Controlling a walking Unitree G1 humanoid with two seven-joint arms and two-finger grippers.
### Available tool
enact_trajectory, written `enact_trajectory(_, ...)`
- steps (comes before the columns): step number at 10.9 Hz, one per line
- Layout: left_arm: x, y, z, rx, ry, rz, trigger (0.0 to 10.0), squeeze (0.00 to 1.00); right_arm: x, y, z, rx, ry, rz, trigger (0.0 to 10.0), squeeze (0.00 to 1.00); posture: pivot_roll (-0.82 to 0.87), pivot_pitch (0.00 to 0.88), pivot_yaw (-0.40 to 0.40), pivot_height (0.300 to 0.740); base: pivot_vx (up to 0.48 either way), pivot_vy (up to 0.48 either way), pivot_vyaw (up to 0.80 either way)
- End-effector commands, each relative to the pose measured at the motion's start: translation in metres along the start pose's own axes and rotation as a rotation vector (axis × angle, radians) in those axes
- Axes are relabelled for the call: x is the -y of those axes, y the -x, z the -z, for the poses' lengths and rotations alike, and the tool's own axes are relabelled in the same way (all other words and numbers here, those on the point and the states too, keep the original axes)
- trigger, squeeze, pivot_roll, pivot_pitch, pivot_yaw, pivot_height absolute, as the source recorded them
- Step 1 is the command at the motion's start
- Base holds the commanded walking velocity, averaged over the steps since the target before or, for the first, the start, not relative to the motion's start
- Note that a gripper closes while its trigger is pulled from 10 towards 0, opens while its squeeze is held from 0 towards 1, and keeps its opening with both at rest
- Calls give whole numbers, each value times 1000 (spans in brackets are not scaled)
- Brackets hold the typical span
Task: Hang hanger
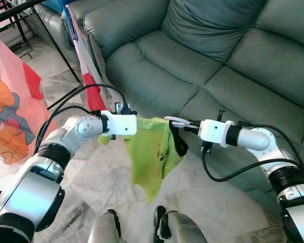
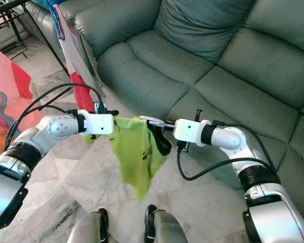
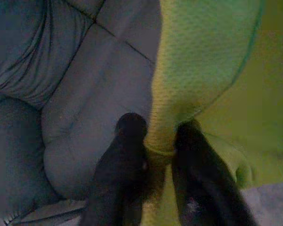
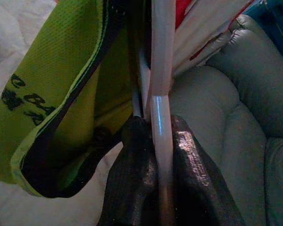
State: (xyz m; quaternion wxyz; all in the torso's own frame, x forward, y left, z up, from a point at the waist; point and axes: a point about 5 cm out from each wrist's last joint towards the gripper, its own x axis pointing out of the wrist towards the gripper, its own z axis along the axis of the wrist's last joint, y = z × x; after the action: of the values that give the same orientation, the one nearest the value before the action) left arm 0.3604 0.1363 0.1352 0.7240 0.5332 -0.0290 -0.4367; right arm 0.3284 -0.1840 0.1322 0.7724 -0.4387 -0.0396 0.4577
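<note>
A pale marbled tile floor (image 1: 91,177) runs under the scene. A grey-green sofa (image 1: 192,61) stands on it, and the black legs of a rack (image 1: 55,50) stand beside the sofa's arm.

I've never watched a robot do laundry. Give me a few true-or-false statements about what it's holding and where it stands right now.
1. The left gripper pinches a fold of the lime-green shirt. True.
2. The right gripper hangs idle by the robot's side. False: its jaws are shut on the white hanger, next to the shirt's dark-trimmed collar.
3. The shirt lies spread flat on the sofa. False: it hangs in the air between the two grippers, above the marble floor.
4. A grey-green sofa stands in front of the robot. True.
5. The shirt is plain red. False: it is lime green with dark lettering.
</note>
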Motion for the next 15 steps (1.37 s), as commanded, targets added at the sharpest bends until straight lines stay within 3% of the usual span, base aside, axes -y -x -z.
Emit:
enact_trajectory(1, -1, -2, -3, 5, -12, 20, 0, 0, 4, -1, -4, 22, 26, 18, 10000, 0, -103, 191, -24, 740, 0, 0, 0)
enact_trajectory(7, -1, -7, -9, 31, -6, 23, 0, 0, 3, -8, -6, 27, 34, 25, 10000, 0, -103, 191, -26, 740, 0, 0, 0)
enact_trajectory(8, -1, -7, -9, 32, 1, 4, 0, 0, 2, -8, -4, 23, -9, 20, 10000, 333, -103, 191, -26, 740, 0, 0, 0)
enact_trajectory(9, -1, -7, -8, 37, 21, -12, 0, 0, 2, -6, -3, 34, -47, 4, 10000, 1000, -103, 191, -26, 740, 0, 0, 0)
enact_trajectory(11, 1, -6, -4, 29, 101, -24, 0, 0, 11, 2, -5, 65, -186, -74, 10000, 1000, -103, 192, -28, 740, 0, 0, 0)
enact_trajectory(14, 10, -2, 11, -39, 205, -28, 0, 0, 70, 25, -27, 221, -289, 77, 10000, 1000, -101, 191, -30, 740, 0, 0, 0)
enact_trajectory(15, 11, -1, 13, -49, 233, -31, 0, 0, 80, 30, -33, 272, -321, 132, 10000, 1000, -101, 191, -30, 740, 0, 0, 0)
